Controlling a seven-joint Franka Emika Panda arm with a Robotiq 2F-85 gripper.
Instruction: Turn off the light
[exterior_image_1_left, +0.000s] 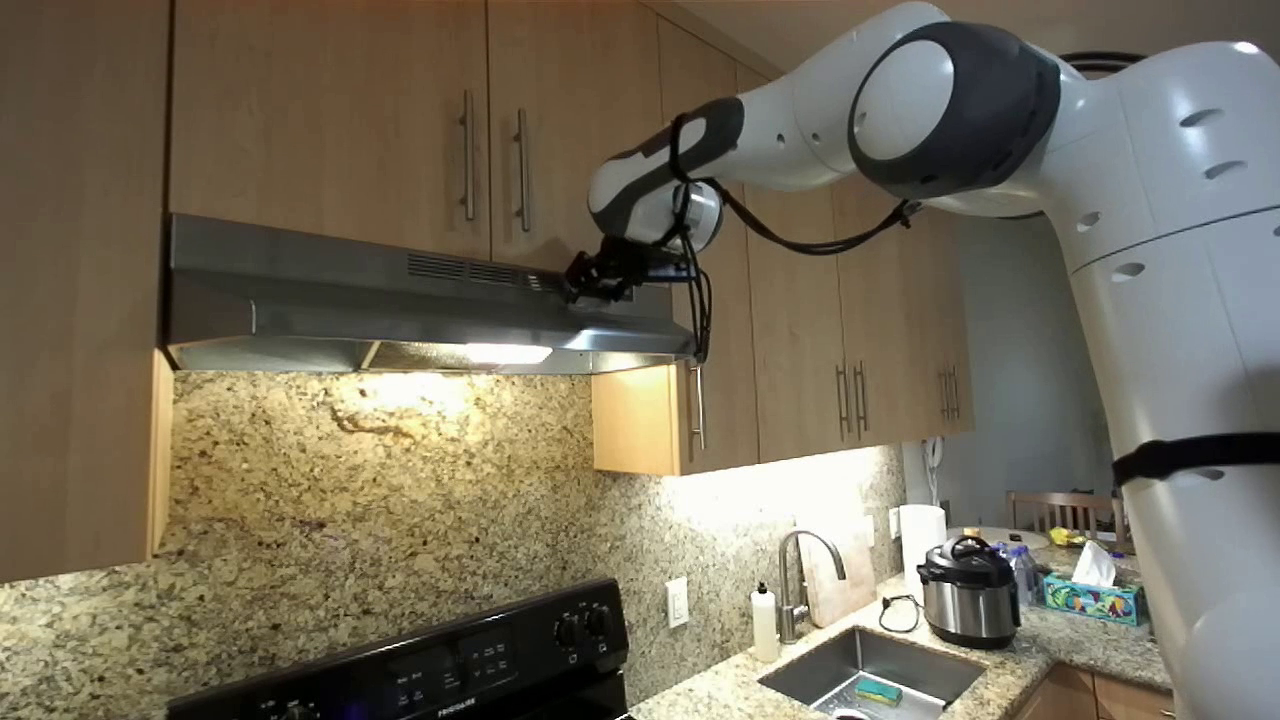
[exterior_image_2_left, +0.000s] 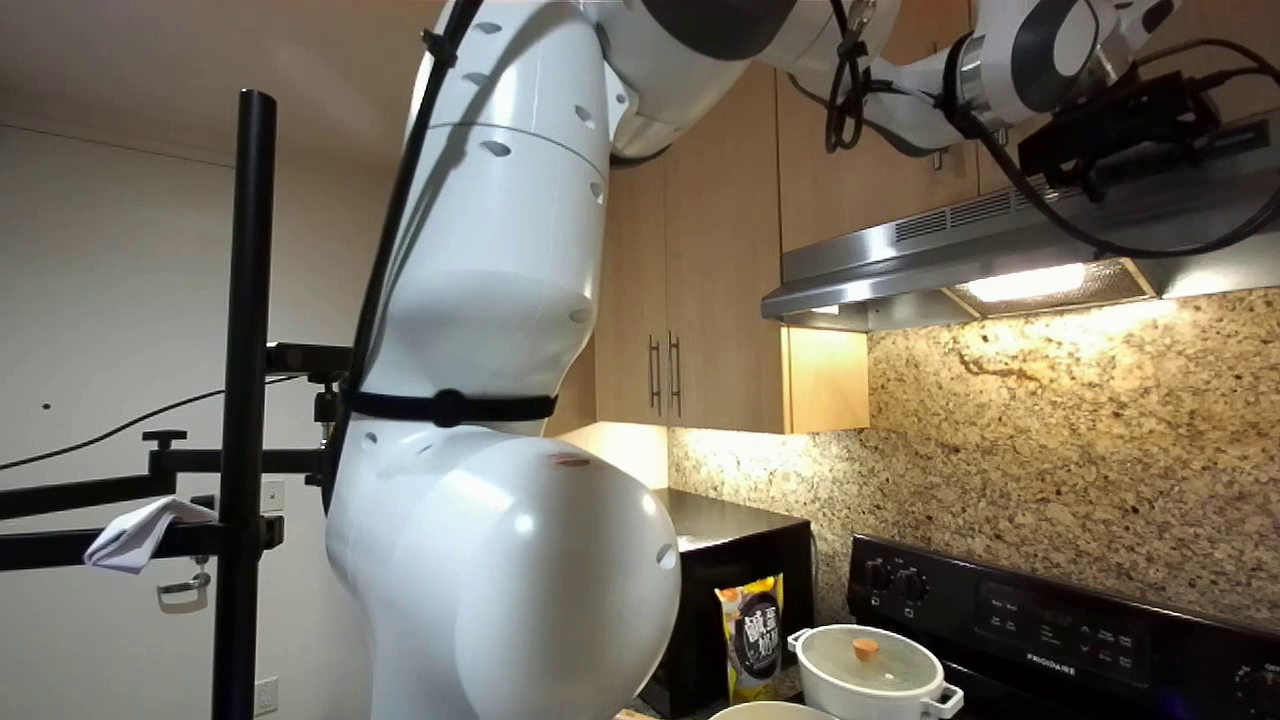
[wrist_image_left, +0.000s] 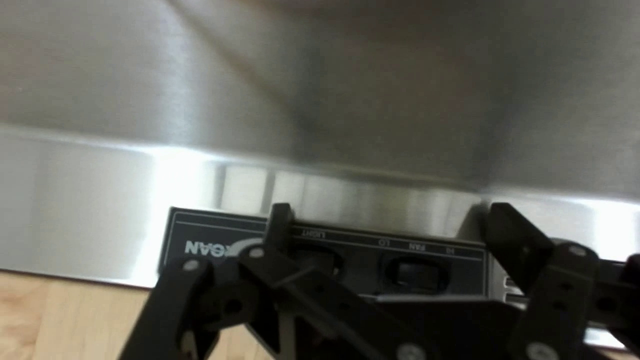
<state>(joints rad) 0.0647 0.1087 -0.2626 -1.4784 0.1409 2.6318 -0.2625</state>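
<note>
The fingers (wrist_image_left: 517, 242) are spread wide & hold nothing. One tip sits over part of the light switch (wrist_image_left: 322, 261), on the black strip (wrist_image_left: 367, 267) up front on the hood (exterior_image_1_left: 420, 300). The other tip is past the strip's end, beyond the fan switch (wrist_image_left: 417, 275). Can't tell if either tip touches.

Job's not done, b/c the lamp (exterior_image_1_left: 508, 354) under the hood is bright in both exterior views & lights up the stone wall (exterior_image_1_left: 390, 470). The arm (exterior_image_1_left: 960, 110) is up at the hood w/ a finger by the switch, so the reaching part is prob almost done. Left to do, I'd guess: push the switch, check the lamp goes dark, then back off.

Hard to see: the light switch is dark & part hid by a finger, so no idea which way it's tipped. The strip's low edge is mostly behind black finger parts. In both exterior views the fingers are just a dark lump. The hood (exterior_image_2_left: 960, 250) runs off the side in an exterior view. The wall under the cupboards (exterior_image_1_left: 795, 325) glows too, but can't see what makes it.
</note>
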